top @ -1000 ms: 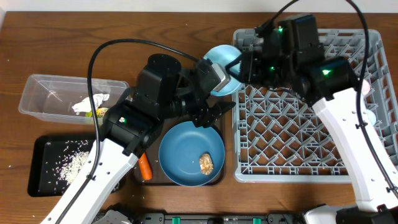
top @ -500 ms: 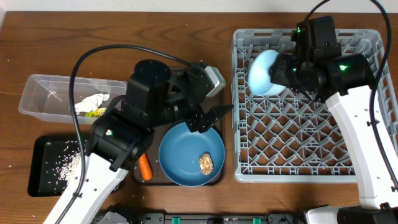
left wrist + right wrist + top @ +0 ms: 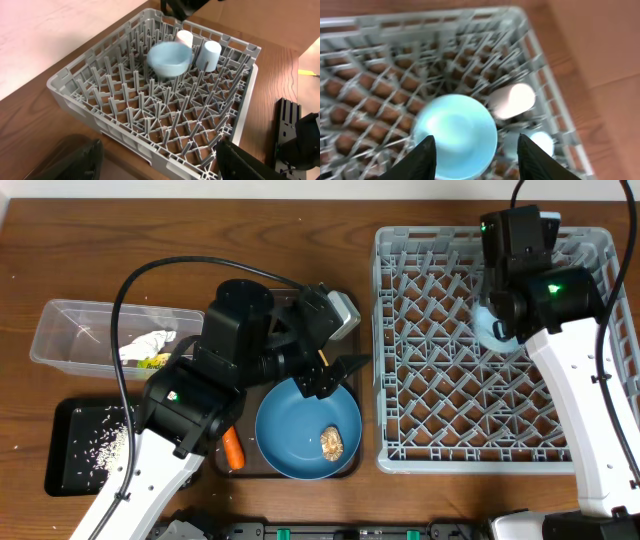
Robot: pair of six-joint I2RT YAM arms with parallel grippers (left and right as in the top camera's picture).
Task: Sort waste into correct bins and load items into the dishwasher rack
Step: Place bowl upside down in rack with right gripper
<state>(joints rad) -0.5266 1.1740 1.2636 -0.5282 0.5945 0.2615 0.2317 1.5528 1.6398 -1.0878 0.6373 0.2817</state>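
The small light-blue bowl (image 3: 455,135) is round and pale, with a bright shiny spot in its middle. It looks blurry, so I cannot tell if it rests on the pegs or which way up it is. It is in the big grey rack (image 3: 385,360), which fills the right side of the table. The bowl is in the far half of the rack, about midway across. Just beside it stand a pink cup (image 3: 512,100) and a light-blue cup (image 3: 532,142), closer to the right edge.

The right pincer (image 3: 477,160) is above the bowl. Its two black fingers are a little under half open and it has hold of nothing.

The left pincer (image 3: 335,370) is wide open, and it is empty. It hangs over the far rim of the big blue dish (image 3: 290,430), which sits in the middle of the table by the near edge. A brown lumpy bit (image 3: 332,442) lies in that dish.
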